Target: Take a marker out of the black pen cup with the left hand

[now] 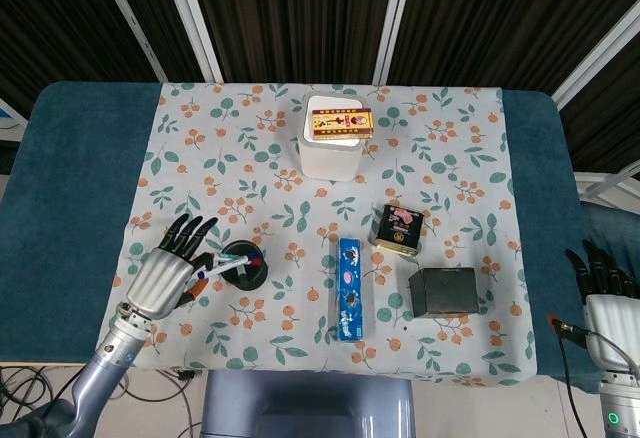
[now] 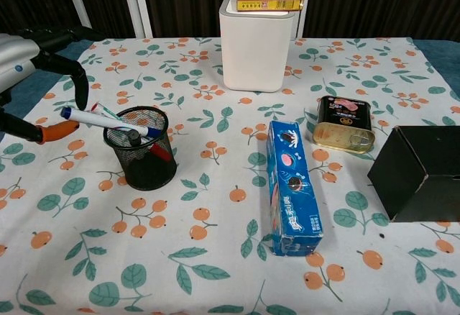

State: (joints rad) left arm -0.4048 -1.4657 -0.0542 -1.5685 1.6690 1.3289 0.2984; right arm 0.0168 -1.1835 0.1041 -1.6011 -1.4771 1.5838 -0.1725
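Left hand at the left edge of the chest picture, just beside the black pen cup, fingers spread and curled down over the marker. In the head picture, same hand at the lower left, with the cup right next to it. Orange fingertip under the blue cap end of the marker, a dark finger above it. Looks like a pinch starting there, but cannot tell for sure whether the marker is truly held or only touched.

Placed low and to the side of the cup, likely so the fingers can reach the part of the marker sticking out over the rim. Marker still in the cup, leaning on the left rim, not yet out.

Long white marker lying almost flat, tilted only a little. Blue cap end pointing left toward the hand and slightly up, other end pointing right and down into the cup. More pens inside, among them a red one and a dark one.

Right hand at the lower right corner of the head picture, away from everything, fingers straight and apart, holding nothing.

Also on the flower cloth: white box at the top middle, blue box in the middle, tin can and black box on the right
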